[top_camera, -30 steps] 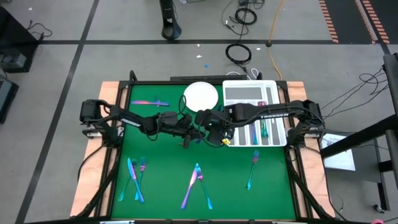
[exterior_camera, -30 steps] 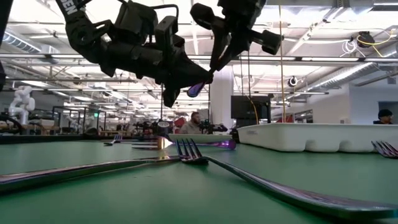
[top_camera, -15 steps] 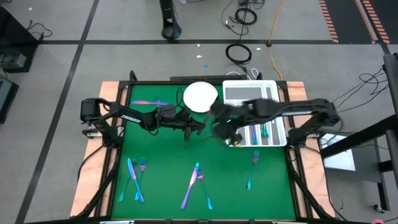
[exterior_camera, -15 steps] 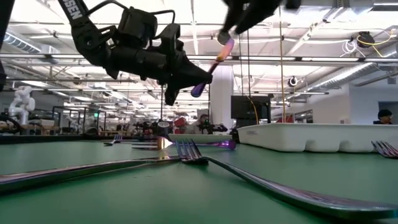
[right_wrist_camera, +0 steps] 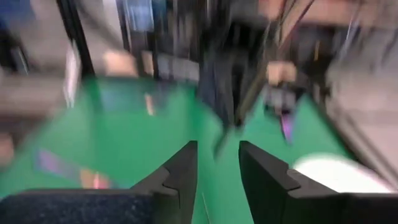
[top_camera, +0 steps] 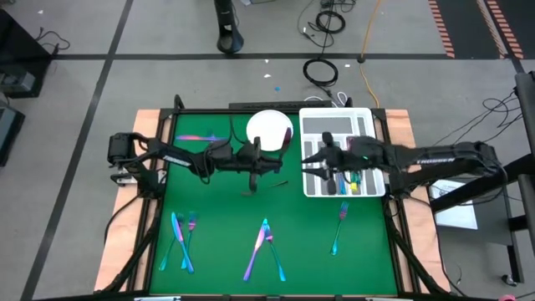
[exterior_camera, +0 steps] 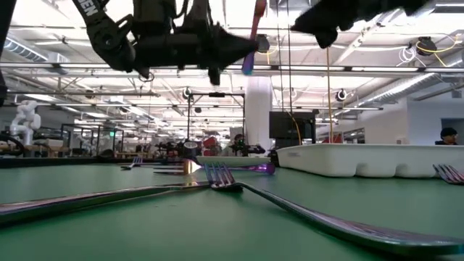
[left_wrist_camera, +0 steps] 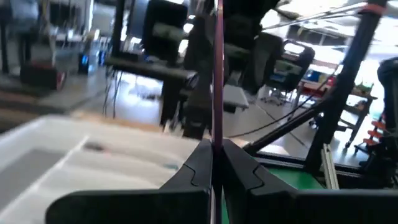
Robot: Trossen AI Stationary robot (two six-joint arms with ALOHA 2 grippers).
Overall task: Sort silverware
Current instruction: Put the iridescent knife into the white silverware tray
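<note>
A slim pink utensil point(left_wrist_camera: 218, 68) is held clenched in the left gripper point(top_camera: 269, 162) above the mat point(top_camera: 217, 217) near the plate point(top_camera: 268, 129), while the right gripper point(right_wrist_camera: 217, 163), its fingers parted and empty, is poised over the tray point(top_camera: 368, 117).

White lettering is showing on the left arm point(exterior_camera: 98, 18) (only a partial "EN" reads), nothing else legible.
</note>
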